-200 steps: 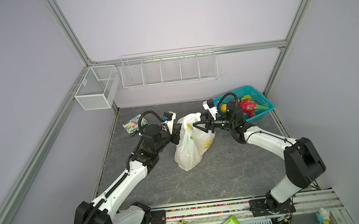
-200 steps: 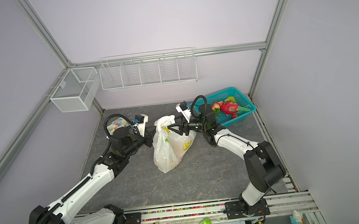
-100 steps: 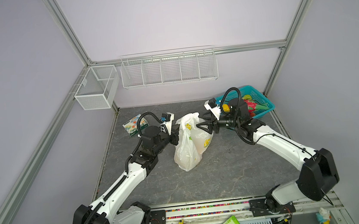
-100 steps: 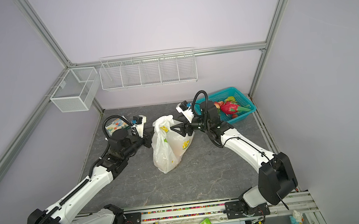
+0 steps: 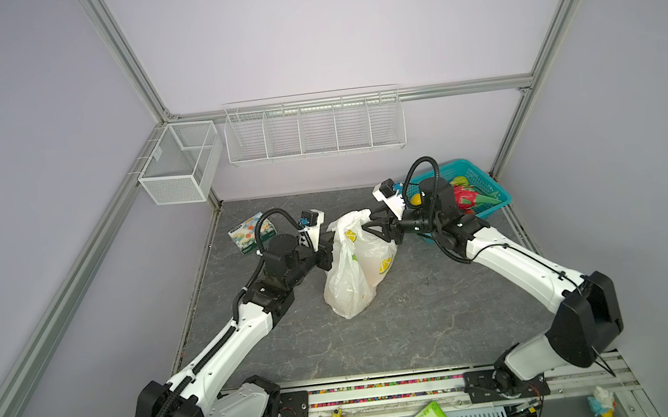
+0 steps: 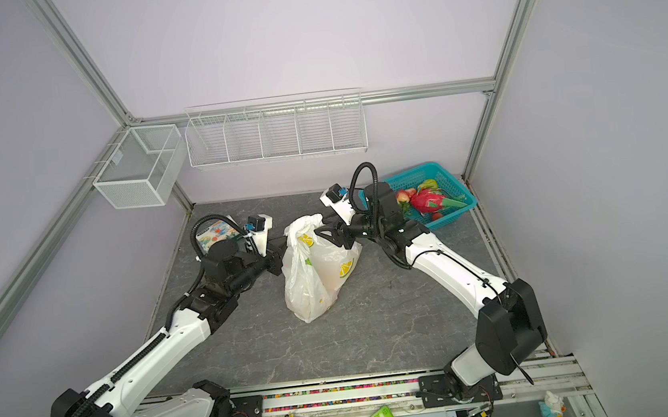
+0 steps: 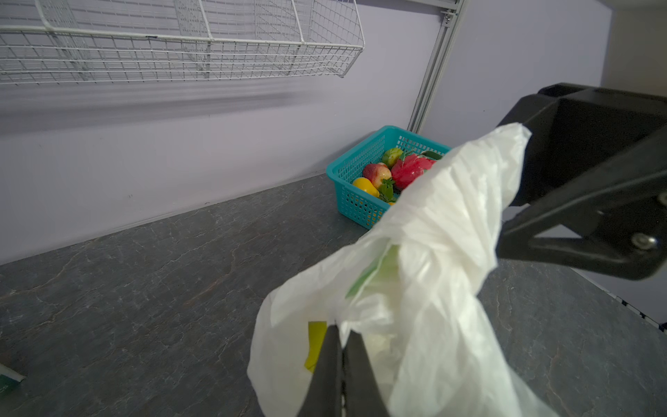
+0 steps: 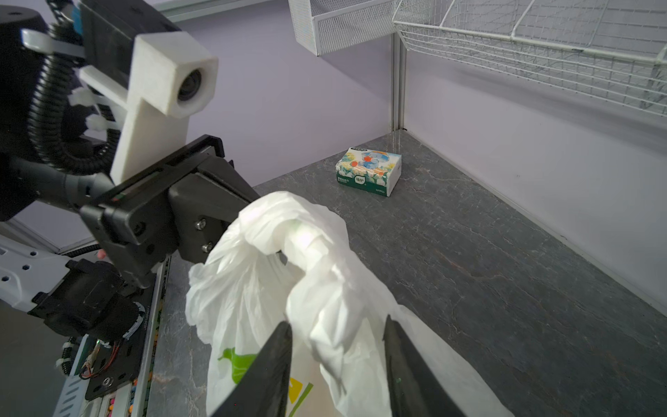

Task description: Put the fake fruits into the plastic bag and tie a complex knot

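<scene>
White lemon-printed plastic bag (image 5: 351, 274) is pinched by left tool (image 7: 341, 343); limp handle (image 8: 306, 238) could be missed by spread right tool (image 8: 335, 335).

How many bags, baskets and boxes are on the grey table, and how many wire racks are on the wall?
plastic bag: 1
teal basket: 1
printed box: 1
wire racks: 2, the long wire rack and the mesh wire rack
Total: 5

Thin crinkly translucent plastic bag (image 5: 348, 283), matt veined grey tabletop (image 5: 419, 326), glossy fake fruits (image 6: 426, 202)
</scene>
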`<state>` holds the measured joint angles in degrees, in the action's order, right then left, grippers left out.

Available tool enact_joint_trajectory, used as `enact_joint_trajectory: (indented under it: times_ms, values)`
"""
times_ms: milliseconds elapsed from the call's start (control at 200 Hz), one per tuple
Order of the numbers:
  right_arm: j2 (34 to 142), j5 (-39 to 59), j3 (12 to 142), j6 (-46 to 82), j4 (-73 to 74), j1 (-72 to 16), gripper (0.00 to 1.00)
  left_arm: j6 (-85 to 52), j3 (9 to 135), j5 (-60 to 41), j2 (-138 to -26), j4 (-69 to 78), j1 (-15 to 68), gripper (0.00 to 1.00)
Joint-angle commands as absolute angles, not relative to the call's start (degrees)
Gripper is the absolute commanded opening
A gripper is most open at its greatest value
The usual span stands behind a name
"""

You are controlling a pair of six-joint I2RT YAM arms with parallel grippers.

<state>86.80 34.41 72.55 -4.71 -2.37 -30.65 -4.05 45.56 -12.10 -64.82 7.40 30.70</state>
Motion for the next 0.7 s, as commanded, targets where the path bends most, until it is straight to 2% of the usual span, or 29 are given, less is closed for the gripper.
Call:
enact_joint_trajectory:
  times_ms: [0, 140, 215, 410, 505, 695]
  values:
    - [87.9, 33.9, 74.7, -5.2, -3.0, -31.3, 0.42, -4.3, 45.5, -13.3, -64.2, 7.6, 30.6, 0.0]
    - [88.1, 33.7, 74.9, -4.5, -2.3, -31.4, 0.34, -4.3, 45.8, -13.2, -64.1, 7.3, 30.6, 0.0]
    - [87.9, 33.2, 74.9, -4.5, -2.7, -31.5, 0.26, -4.1, 46.0, -12.9, -63.9, 7.0, 30.6, 0.0]
    - [85.7, 28.1, 72.8, -5.7, -7.1, -31.4, 0.11, -5.1, 46.8, -9.7, -62.7, 5.4, 30.6, 0.0]
    - [84.3, 25.3, 71.1, -5.8, -8.9, -31.3, 0.07, -5.4, 47.4, -8.1, -61.9, 3.9, 30.6, 0.0]
    - [82.2, 22.0, 69.5, -5.1, -12.1, -31.4, 0.07, -5.9, 49.3, -4.9, -61.1, -0.8, 30.8, 0.0]
